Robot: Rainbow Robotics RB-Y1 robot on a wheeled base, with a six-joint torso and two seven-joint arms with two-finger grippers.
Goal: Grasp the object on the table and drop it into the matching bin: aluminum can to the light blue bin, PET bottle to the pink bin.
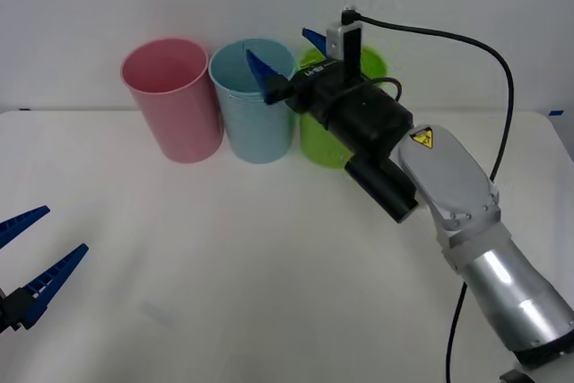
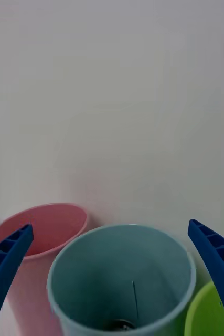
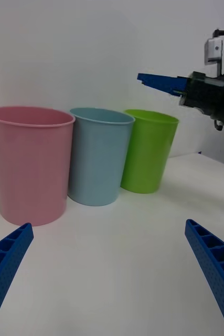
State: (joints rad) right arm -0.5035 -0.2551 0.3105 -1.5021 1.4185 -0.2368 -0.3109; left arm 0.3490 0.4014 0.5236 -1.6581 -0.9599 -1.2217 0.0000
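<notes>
My right gripper [image 1: 276,42] hangs open over the mouth of the light blue bin [image 1: 257,123], with nothing between its fingers. In the right wrist view the gripper [image 2: 109,226] points level at the wall above the light blue bin [image 2: 117,268], and a small silvery round thing [image 2: 123,325], apparently the aluminum can's top, lies at its bottom. The pink bin [image 1: 175,105] stands just left of the blue one on the white table [image 1: 269,266]. My left gripper [image 1: 65,229] is open and idle low at the table's left edge.
A lime green bin [image 1: 323,143] stands right of the blue one, partly behind my right wrist. The left wrist view shows the pink bin [image 3: 30,163], light blue bin [image 3: 98,157] and green bin [image 3: 146,152] in a row against the back wall.
</notes>
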